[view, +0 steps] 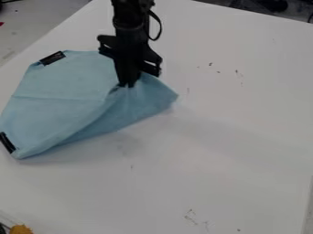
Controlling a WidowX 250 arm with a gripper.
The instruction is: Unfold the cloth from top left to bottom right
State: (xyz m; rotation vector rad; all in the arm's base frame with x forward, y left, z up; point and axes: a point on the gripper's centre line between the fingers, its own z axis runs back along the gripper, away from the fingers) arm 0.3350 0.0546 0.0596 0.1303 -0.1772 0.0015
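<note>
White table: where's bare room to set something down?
Table right of the blue cloth and gripper, and below the cloth: bare except dark specks. Crowded: upper left, where gripper pinches cloth; yellow item in bottom-left corner.

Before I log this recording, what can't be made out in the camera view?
In the camera view:
- Part of the blue cloth behind the gripper: hidden by the gripper.
- The cloth's underside and whatever lies beneath it: covered by the fabric on top.
- Print on the upper black tag: too small to read.
- The full shape of the yellow thing, lower left: cut off by the bottom edge.
</note>
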